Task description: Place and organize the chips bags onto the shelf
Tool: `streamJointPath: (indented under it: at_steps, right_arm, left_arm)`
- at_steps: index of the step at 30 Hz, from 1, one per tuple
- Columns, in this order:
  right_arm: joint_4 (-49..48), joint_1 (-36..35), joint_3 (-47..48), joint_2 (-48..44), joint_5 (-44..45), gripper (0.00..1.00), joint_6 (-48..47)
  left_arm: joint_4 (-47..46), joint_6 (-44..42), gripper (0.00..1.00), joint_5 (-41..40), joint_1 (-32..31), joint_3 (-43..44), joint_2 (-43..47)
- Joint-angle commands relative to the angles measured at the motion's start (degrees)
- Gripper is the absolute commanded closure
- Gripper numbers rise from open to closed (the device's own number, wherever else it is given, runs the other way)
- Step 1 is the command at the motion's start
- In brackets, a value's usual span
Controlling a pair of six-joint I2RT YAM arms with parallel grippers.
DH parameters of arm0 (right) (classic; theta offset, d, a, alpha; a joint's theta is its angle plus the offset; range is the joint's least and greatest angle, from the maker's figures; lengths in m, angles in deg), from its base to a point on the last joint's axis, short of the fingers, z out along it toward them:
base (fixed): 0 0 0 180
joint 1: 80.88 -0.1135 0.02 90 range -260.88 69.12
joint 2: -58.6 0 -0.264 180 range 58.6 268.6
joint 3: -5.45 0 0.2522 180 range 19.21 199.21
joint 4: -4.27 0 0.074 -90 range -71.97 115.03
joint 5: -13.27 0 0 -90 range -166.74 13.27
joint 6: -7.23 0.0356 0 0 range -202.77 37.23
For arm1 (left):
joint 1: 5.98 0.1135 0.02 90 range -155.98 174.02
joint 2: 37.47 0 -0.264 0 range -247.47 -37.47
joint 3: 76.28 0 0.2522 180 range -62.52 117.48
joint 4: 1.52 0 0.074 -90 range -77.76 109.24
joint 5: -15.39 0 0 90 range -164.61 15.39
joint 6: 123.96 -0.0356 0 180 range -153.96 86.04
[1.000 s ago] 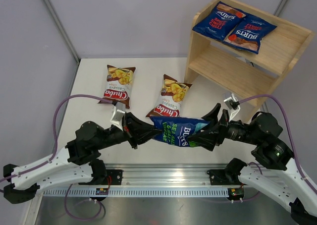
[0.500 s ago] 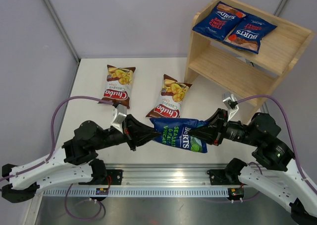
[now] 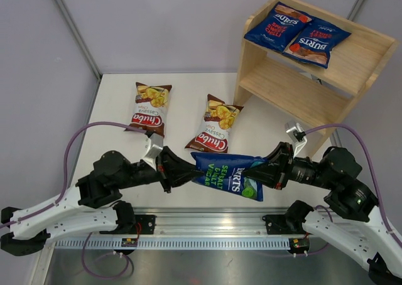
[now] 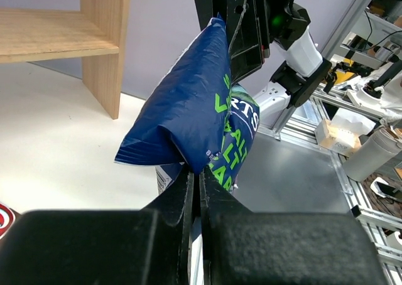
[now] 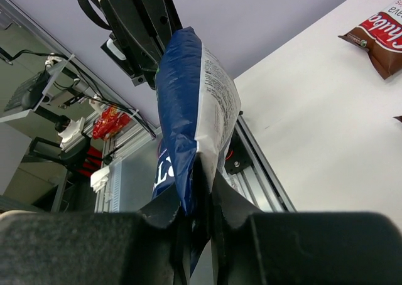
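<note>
Holding a glossy dark blue chips bag with green lettering (image 3: pixel 227 175) stretched between them, both arms reach over the near edge of the white counter (image 3: pixel 182 90). The left claw (image 3: pixel 190 171) is pinched tight on the bag's left end, its jaws all but meeting on the crimped seam in the left wrist view. The right claw (image 3: pixel 259 171) is closed on the opposite end, with the seam squeezed between its fingers in the right wrist view. The bag hangs crumpled and tilted between the two grips and, judging by the wrist views, is lifted off the counter surface, well short of the light unpainted wooden two-tier shelf (image 3: pixel 289 90) at the far right. On the shelf's top tier lie a first dark blue bag with red accents (image 3: pixel 275 26) and a second dark blue bag with red accents (image 3: pixel 316 41), side by side and touching or nearly so. The lower tier carries no bag that the overhead view shows. A larger brown-and-white bag with a red logo (image 3: pixel 151 108) lies flat on the counter at the left, and another brown-and-white bag of the same kind (image 3: pixel 217 128) lies just beyond the held bag, nearer the shelf. By this count two of five bags are shelved, a third is in hand and probably about to pass to one arm for the reach, and the two large ones remain to be picked up.
</note>
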Motion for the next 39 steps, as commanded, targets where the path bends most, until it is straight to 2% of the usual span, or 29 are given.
streamJointPath:
  at_steps: [1, 2, 5, 6, 8, 9, 11, 12, 16, 19, 20, 23, 25, 30, 37, 39]
  right_arm:
    - [-3.21, -0.14, 2.61, -0.78, 1.61, 1.00, 1.53]
    - [-3.56, -0.14, 2.43, -0.69, 1.87, 1.00, 1.80]
    - [-3.22, -0.14, 2.34, -0.96, 4.07, 1.00, 1.98]
    - [-2.86, -0.14, 2.78, -1.04, 6.25, 1.00, 1.89]
    - [-0.68, -0.14, 3.65, -1.31, 9.85, 1.00, 1.89]
    - [0.03, -0.14, 4.62, -1.40, 13.96, 1.00, 1.97]
    - [1.35, -0.14, 5.59, -0.96, 18.29, 1.00, 2.76]
    - [1.36, -0.14, 6.20, -0.70, 20.92, 1.00, 3.11]
    - [-0.22, -0.14, 8.75, 4.56, 26.04, 1.00, 5.66]
    - [-3.90, -0.14, 11.30, 8.95, 29.21, 1.00, 6.72]
    - [-5.22, -0.14, 13.13, 10.02, 32.95, 1.00, 7.33]
    - [-9.60, -0.14, 14.99, 12.22, 37.98, 1.00, 9.18]
    - [-11.90, -0.14, 15.70, 12.67, 42.99, 1.00, 10.15]
    - [-16.22, -0.14, 19.47, 14.24, 54.86, 1.00, 11.91]
    - [-19.03, -0.14, 27.56, 20.22, 69.62, 1.00, 7.09]
    - [-25.60, -0.14, 27.65, 21.45, 75.77, 1.00, 4.71]
  left_arm:
    - [-1.27, 0.11, 0.97, 0.92, 0.25, 2.18, -0.33]
    - [-1.27, 0.20, 0.91, 0.40, 0.25, 2.18, -0.42]
    - [0.39, 0.73, 0.45, -3.37, 0.25, 2.53, 0.19]
    - [1.45, 1.08, 0.36, -7.39, 0.25, 3.05, 0.54]
    - [5.82, 2.39, 0.08, -12.94, 0.34, 3.76, 2.37]
    - [7.85, 3.27, 0.01, -20.63, 0.25, 4.63, 3.17]
    - [15.81, 6.94, 0.01, -28.75, 0.25, 6.04, 4.67]
    - [18.74, 8.27, 0.01, -36.71, 0.25, 6.57, 6.15]
    - [32.10, 13.29, 0.01, -48.80, 0.33, 9.46, 8.19]
    - [41.60, 14.09, 0.01, -50.06, 0.34, 11.22, 6.35]
    - [46.23, 14.18, 0.01, -49.89, 0.25, 12.45, 5.65]
    - [51.80, 13.22, 0.01, -48.31, 0.33, 12.64, 3.45]
    - [52.61, 12.25, 0.01, -47.60, 0.34, 11.24, 3.71]
    - [48.40, 9.61, 0.01, -47.33, 0.33, 2.90, 12.66]
    - [48.04, 11.45, 0.01, -49.71, 0.25, 1.21, 22.25]
    - [48.04, 11.54, 0.01, -49.79, 0.25, 1.12, 22.43]
